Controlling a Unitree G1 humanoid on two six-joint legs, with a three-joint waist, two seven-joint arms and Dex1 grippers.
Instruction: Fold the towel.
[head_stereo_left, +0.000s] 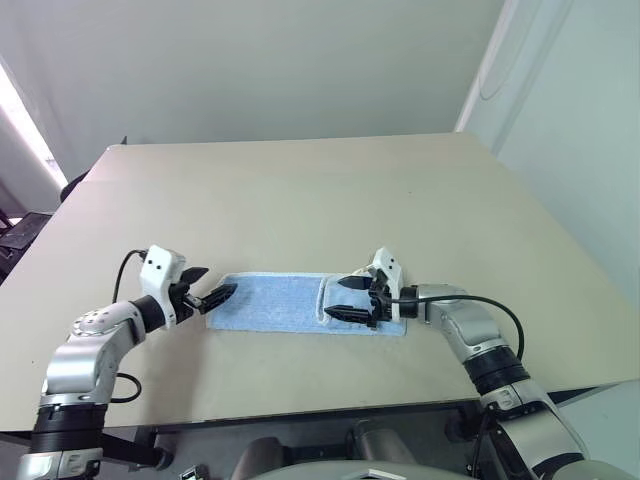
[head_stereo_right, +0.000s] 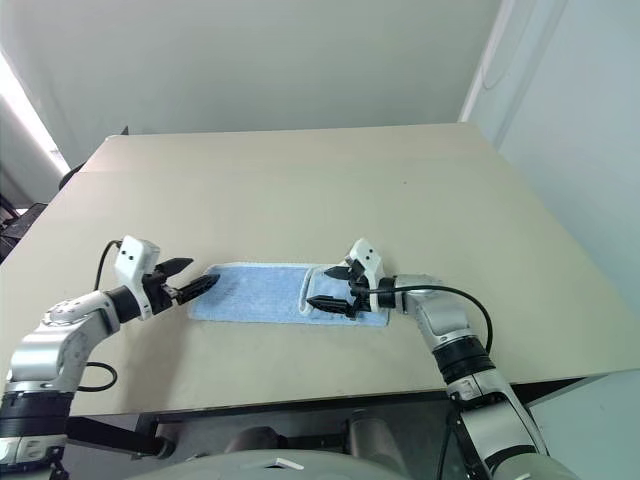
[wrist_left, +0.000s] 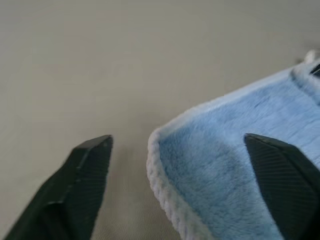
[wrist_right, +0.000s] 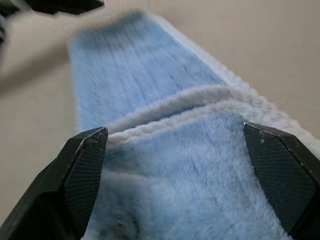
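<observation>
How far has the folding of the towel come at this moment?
Done: the towel lies as a narrow strip on the table, its right end turned over onto itself. In hand: nothing; the left gripper and right gripper stand open at its two ends. Left: probably folding it shorter.

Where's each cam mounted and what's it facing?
Eye views: head stereo pair, looking down over the table; both arms show, left tool and right tool open at the towel ends.
Left wrist: along its fingers, towel corner.
Right wrist: along its fingers, towel fold.
All share the towel.
</observation>
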